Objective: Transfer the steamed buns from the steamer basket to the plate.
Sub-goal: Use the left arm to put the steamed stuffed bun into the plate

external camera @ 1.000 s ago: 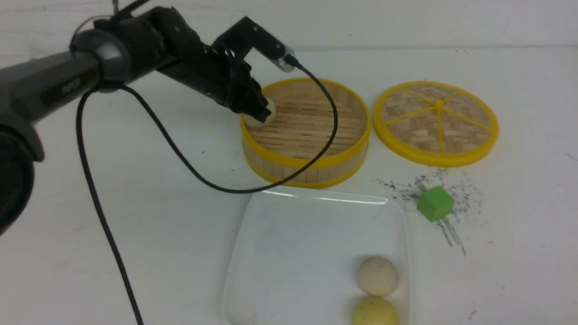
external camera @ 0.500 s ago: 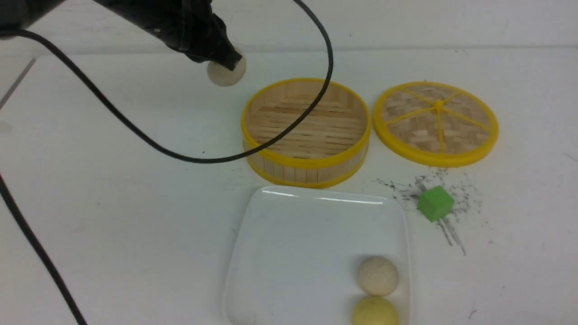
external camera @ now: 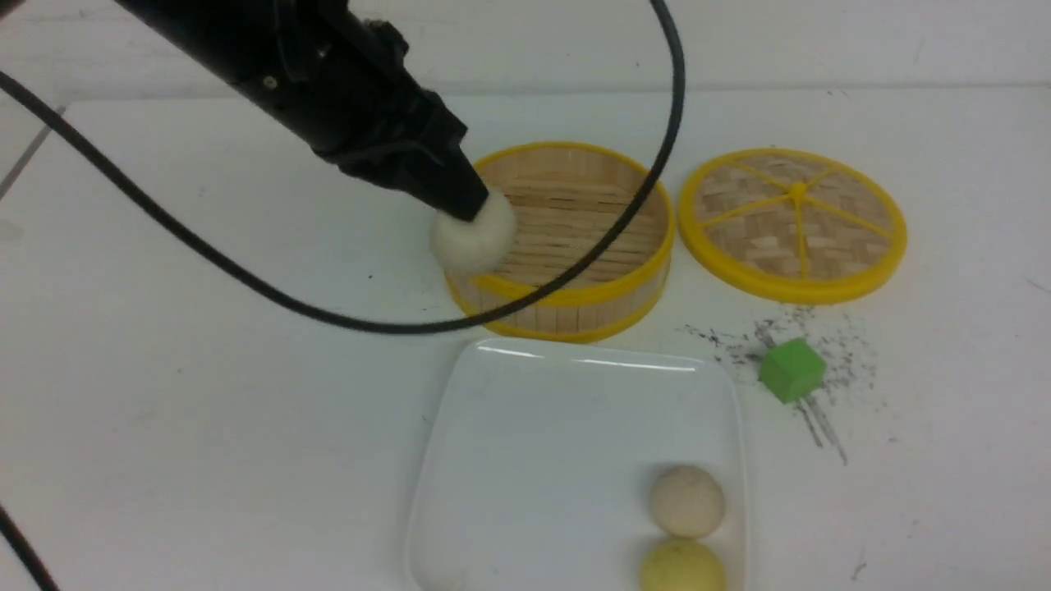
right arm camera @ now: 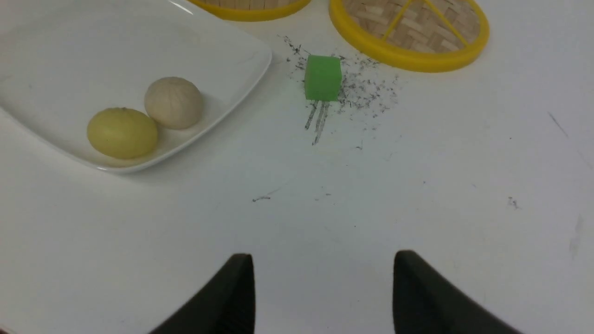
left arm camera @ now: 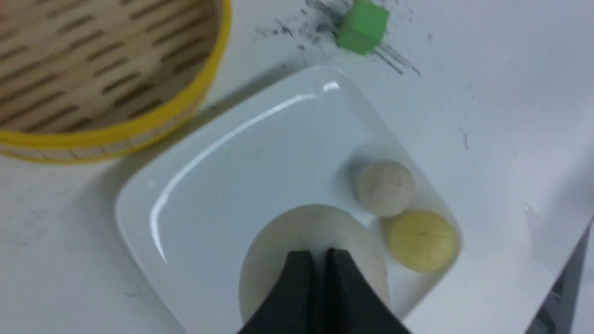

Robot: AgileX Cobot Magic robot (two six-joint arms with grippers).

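Steamed bun [external camera: 474, 240] | gripped aloft by left claw [left arm camera: 316, 260], near the plate [external camera: 525, 427] | right claw [right arm camera: 323, 287] held wide beside the plate

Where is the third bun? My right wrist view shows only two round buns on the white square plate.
Observer: The off-white round bun is pinched in the left pincer, up in the air.
Operator: Anything in the basket?
Observer: No bun shows on the slatted floor of the round bamboo steamer basket.
Operator: Where is that pincer aimed?
Observer: Its wrist view looks past the held bun onto the glossy white square plate, at bare space beside the cream round bun and the pale yellow round bun.
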